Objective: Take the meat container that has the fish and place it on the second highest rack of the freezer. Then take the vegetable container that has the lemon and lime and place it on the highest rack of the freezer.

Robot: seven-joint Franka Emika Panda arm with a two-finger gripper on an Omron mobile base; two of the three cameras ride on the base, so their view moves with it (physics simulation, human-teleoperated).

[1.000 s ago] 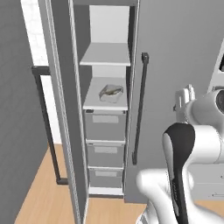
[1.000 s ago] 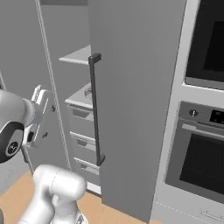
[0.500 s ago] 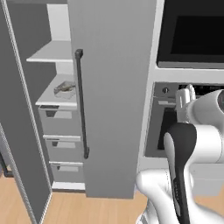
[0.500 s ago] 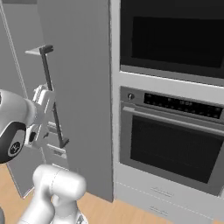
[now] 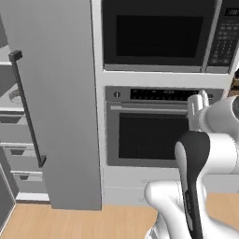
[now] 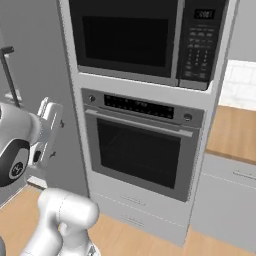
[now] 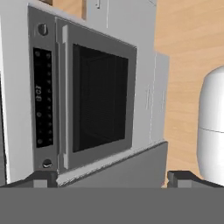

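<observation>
The freezer [image 5: 9, 135] stands at the far left with its door [image 5: 56, 102] swung open and a long black bar handle [image 5: 25, 107] on it. Inside, a pale tray [image 5: 15, 96] rests on the second highest rack [image 5: 5, 108]; whether the fish lies in it I cannot tell. The lemon and lime are out of view. My gripper [image 5: 200, 100] hangs in front of the built-in oven, away from the freezer. It is seen again as the gripper [image 6: 51, 107] beside the oven's left edge. In the hand view the gripper [image 7: 113, 177] is open with nothing between its fingertips [image 7: 43, 177].
A built-in oven [image 5: 149, 135] with a microwave [image 5: 158, 35] above it faces me. Lower cabinet fronts [image 6: 230, 200] under a wooden counter [image 6: 235, 132] lie to the right. Bare wooden floor [image 5: 70, 224] runs along the front.
The whole picture has shifted: the camera has swung right, so the freezer has slid to the left edge and the oven is now central. The gripper stays open.
</observation>
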